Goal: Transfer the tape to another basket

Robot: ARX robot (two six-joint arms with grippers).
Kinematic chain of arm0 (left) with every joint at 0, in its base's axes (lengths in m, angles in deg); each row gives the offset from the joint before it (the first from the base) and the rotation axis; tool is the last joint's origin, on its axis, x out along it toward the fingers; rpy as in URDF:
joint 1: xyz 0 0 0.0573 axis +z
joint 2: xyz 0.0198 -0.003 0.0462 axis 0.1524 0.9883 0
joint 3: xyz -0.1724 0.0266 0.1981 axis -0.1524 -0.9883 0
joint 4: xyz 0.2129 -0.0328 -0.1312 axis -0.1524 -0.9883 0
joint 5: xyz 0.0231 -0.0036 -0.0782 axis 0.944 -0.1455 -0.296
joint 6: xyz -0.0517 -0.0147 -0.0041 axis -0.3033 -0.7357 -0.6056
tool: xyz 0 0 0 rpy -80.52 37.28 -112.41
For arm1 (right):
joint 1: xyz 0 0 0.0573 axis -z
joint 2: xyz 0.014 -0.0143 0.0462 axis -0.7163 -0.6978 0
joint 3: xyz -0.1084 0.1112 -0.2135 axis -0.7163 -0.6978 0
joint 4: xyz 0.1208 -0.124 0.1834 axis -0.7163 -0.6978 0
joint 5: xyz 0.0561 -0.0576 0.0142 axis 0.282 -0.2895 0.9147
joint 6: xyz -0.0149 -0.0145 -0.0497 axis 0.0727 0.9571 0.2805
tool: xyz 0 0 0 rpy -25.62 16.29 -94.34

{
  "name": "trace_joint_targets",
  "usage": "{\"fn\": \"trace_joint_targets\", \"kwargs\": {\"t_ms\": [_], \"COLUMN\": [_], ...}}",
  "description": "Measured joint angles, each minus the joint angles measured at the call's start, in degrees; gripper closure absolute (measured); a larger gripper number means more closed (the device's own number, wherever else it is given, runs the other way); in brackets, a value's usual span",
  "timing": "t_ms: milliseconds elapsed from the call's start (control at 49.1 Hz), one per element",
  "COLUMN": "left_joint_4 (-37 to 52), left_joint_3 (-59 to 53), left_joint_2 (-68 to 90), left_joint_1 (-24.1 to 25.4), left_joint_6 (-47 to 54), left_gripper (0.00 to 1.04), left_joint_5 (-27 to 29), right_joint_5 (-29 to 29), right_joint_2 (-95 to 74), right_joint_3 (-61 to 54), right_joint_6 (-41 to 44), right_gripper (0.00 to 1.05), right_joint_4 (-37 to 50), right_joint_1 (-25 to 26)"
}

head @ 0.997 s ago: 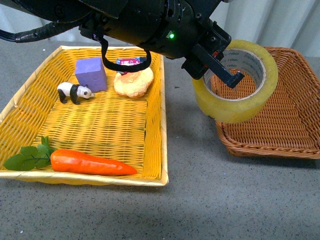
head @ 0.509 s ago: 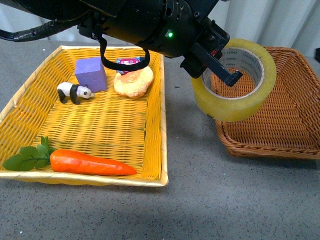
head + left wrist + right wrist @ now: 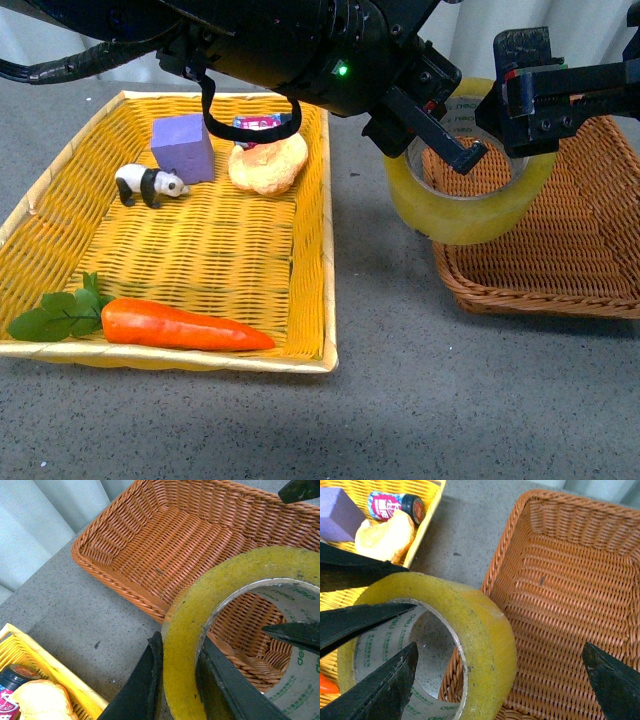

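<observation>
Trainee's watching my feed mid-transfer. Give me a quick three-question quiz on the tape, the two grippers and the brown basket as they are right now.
1. True or false: the tape lies on the floor of the brown basket.
2. Fill in the blank: the jaws of the right gripper stand ___.
3. What holds the tape? A. the left gripper B. the right gripper C. nothing

Key
1. False. It hangs in the air over the basket's near corner.
2. Open, with one finger on either side of the roll.
3. A. One finger is inside the core and one is outside.
</observation>
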Motion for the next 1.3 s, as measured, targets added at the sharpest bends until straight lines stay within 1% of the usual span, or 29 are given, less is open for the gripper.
{"fn": "trace_joint_targets", "kwargs": {"t_ms": [224,488,590,631,672,753,834,875,895,916,977,997,1017,1099,1140,1221,1302], "left_joint_4": [0.0,0.0,0.0,0.0,0.0,0.0,0.0,0.0,-0.2,-0.9,-1.4,-1.4,-1.5,-1.5,-1.6,-3.0,-4.1], "left_joint_3": [0.0,0.0,0.0,0.0,0.0,0.0,0.0,0.0,0.1,0.3,0.4,0.4,0.4,0.4,0.4,0.1,-0.8], "left_joint_2": [0.0,0.0,0.0,0.0,0.0,0.0,0.0,0.0,0.0,-0.3,-0.7,-0.8,-0.9,-1.4,-1.9,-3.3,-4.3], "left_joint_1": [0.0,0.0,0.0,0.0,0.0,0.0,0.0,0.0,-0.4,-0.8,-1.9,-2.2,-2.6,-2.9,-2.8,-2.8,-2.8], "left_joint_6": [0.0,0.0,0.0,0.0,0.0,0.0,0.0,0.0,0.0,0.0,0.2,0.2,0.2,-0.3,-0.9,-2.2,-2.2], "left_gripper": [0.89,0.89,0.89,0.89,0.89,0.89,0.89,0.89,0.89,0.89,0.89,0.89,0.87,0.76,0.68,0.50,0.36], "left_joint_5": [0.0,0.0,0.0,0.0,0.0,0.0,0.0,0.2,1.6,4.9,10.6,11.5,12.3,12.6,12.3,10.2,8.9], "right_joint_5": [-0.9,0.9,2.0,2.9,3.9,5.1,6.2,6.5,6.5,6.5,6.0,5.9,5.7,5.8,5.7,4.4,3.0], "right_joint_2": [-1.0,-1.8,-2.1,-2.2,-2.2,-2.2,-2.3,-2.4,-2.5,-2.7,-3.4,-3.5,-3.8,-4.0,-4.0,-4.3,-5.1], "right_joint_3": [0.2,0.3,0.7,0.8,1.0,1.2,1.7,2.0,2.0,2.0,2.4,2.5,2.5,2.6,2.6,2.8,3.2], "right_joint_6": [-1.1,-3.3,-4.6,-5.4,-6.6,-8.6,-10.3,-10.6,-10.6,-10.6,-10.3,-10.3,-10.2,-11.3,-11.8,-12.2,-12.2], "right_gripper": [0.09,0.10,0.23,0.30,0.39,0.53,0.71,0.77,0.79,0.81,0.85,0.86,0.87,0.89,0.89,0.89,0.89], "right_joint_4": [-2.5,-2.7,-2.7,-2.8,-3.0,-3.5,-4.0,-4.5,-4.6,-4.6,-4.6,-4.6,-4.6,-4.5,-4.1,-2.6,-1.7], "right_joint_1": [0.4,1.9,2.2,2.3,2.3,2.3,2.3,2.3,2.3,2.3,2.3,2.3,2.4,2.7,3.0,3.8,5.1]}}
